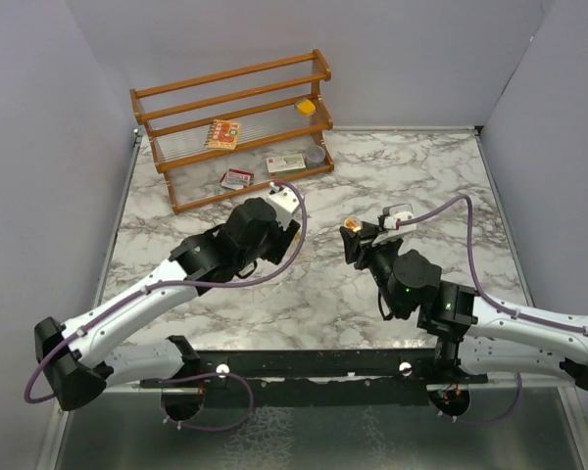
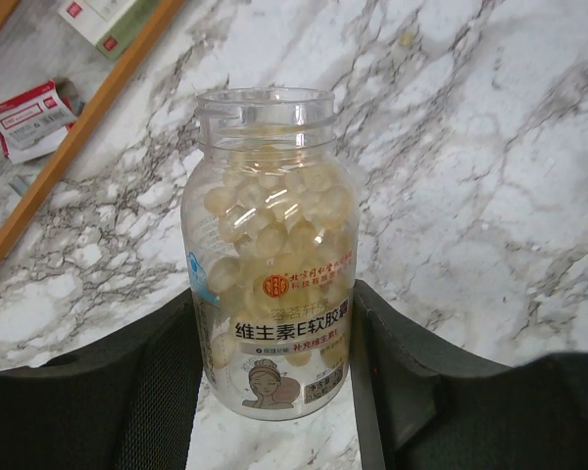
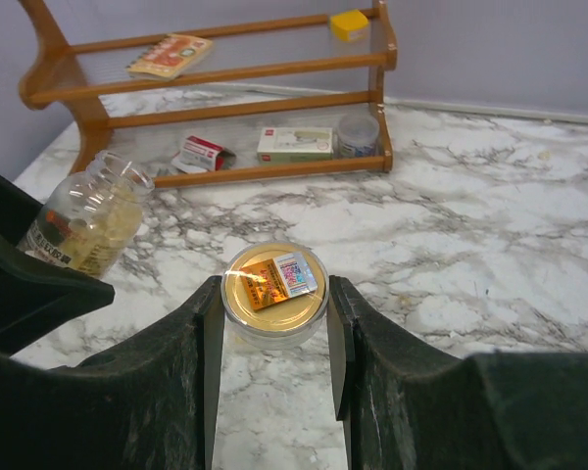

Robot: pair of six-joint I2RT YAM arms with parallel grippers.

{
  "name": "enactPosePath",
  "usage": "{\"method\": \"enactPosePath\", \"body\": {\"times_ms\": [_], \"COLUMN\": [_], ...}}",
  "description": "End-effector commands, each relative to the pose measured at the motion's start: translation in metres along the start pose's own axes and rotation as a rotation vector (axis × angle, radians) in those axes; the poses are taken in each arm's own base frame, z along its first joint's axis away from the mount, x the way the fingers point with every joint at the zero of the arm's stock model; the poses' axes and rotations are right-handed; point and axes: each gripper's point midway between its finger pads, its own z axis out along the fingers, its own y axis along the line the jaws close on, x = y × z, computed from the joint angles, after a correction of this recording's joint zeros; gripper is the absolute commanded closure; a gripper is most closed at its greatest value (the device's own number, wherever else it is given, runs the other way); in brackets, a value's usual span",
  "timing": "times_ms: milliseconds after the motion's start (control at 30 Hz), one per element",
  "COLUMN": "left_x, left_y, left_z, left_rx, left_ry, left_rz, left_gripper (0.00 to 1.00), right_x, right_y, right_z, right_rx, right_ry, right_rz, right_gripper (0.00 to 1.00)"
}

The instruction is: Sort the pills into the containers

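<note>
Marble, white with grey veins, covers the table (image 1: 372,304) under me, shut in by pale lilac walls. A wooden rack (image 1: 237,94) with glass shelves stands at the far left, the small yellow box (image 1: 305,106) on its upper shelf. My left arm reaches in diagonally from the near left corner, left gripper (image 2: 274,328) clamped on a lidless, tilted clear bottle (image 2: 269,196) of pale capsules (image 2: 274,211). My right arm stretches in from the near right, right gripper (image 3: 274,299) pinching the round amber lid (image 3: 272,277), labelled top up, near the table's middle, right of the bottle.
</note>
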Motion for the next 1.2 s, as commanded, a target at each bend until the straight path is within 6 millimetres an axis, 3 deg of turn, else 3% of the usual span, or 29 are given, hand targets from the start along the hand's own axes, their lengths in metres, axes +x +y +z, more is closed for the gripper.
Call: {"method": "enactPosePath", "body": {"times_ms": [0,200,333,367,500,633,867,1033,1167], "left_x": [-0.037,-0.055,-0.057,-0.066,-0.060,-0.044,-0.028,-0.026,-0.024], "left_y": [-0.001,-0.004,-0.025,-0.028,-0.045,-0.057,-0.089,-0.102,-0.112], "left_z": [-0.026,-0.043,-0.050,-0.058,-0.079,-0.084,-0.113,-0.134,-0.144], "left_rx": [0.034,0.086,0.218,0.254,0.384,0.457,0.672,0.776,0.859], "left_ry": [-0.211,-0.353,-0.464,-0.539,-0.697,-0.736,-0.871,-0.926,-0.937], "left_rz": [-0.145,-0.187,-0.180,-0.186,-0.156,-0.106,0.008,0.067,0.083], "left_gripper": [1.00,1.00,1.00,1.00,1.00,1.00,1.00,1.00,1.00], "right_x": [-0.040,-0.064,-0.076,-0.078,-0.084,-0.089,-0.084,-0.086,-0.083], "right_y": [0.026,0.052,0.067,0.070,0.087,0.089,0.119,0.128,0.134], "right_z": [0.001,-0.002,-0.004,-0.004,-0.009,-0.012,-0.053,-0.091,-0.107], "right_rx": [-0.128,-0.275,-0.364,-0.383,-0.484,-0.539,-0.834,-1.034,-1.129], "right_ry": [-0.071,-0.099,-0.109,-0.107,-0.105,-0.106,-0.106,-0.142,-0.142], "right_rz": [0.016,0.001,-0.032,-0.044,-0.075,-0.091,-0.082,-0.069,-0.062], "right_gripper": [0.99,0.99,0.99,0.99,0.99,0.99,0.99,0.99,0.99]}}
